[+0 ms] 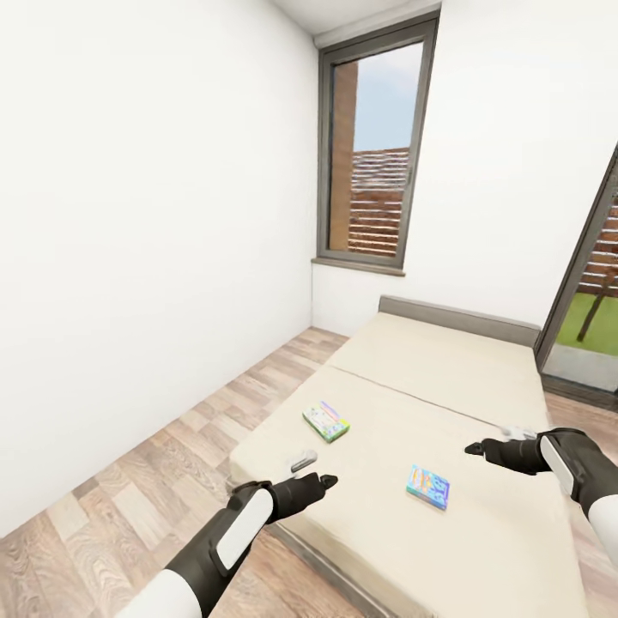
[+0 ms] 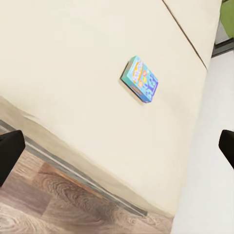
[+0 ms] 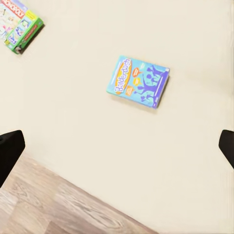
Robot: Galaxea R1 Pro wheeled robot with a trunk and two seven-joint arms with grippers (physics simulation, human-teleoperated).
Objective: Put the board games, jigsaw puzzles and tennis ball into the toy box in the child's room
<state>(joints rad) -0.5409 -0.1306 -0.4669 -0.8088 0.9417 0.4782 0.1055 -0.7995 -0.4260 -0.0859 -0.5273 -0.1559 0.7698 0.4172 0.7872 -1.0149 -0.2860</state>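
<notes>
A wide low bed with a plain cream mattress (image 1: 446, 403) and a grey headboard fills the room from the centre out toward 4 o'clock in the head view, standing on a pale wood-plank floor (image 1: 146, 481) beside a white wall. A tall grey-framed window (image 1: 375, 146) rises at 12 o'clock behind the bed.

The left arm's black gripper (image 1: 324, 482) hangs at about 7 o'clock over the near edge of the mattress; in the left wrist view its dark fingertips (image 2: 9, 153) sit far out at opposite borders, so the jaws stand wide apart, holding nothing. The right arm's black gripper (image 1: 474, 448) hovers at 4 o'clock above the bed; its fingertips (image 3: 9, 148) are likewise spread to the borders of the right wrist view, jaws apart and empty.

Two flat board games lie on the mattress, well apart from each other. The blue rectangular board game box (image 1: 428, 487) (image 2: 140, 79) (image 3: 138, 81) rests at 5 o'clock, between the two grippers and touching neither. The green-edged, multicoloured board game box (image 1: 326, 421) (image 3: 19, 27) lies near 6 o'clock, closer to the bed's left side.
</notes>
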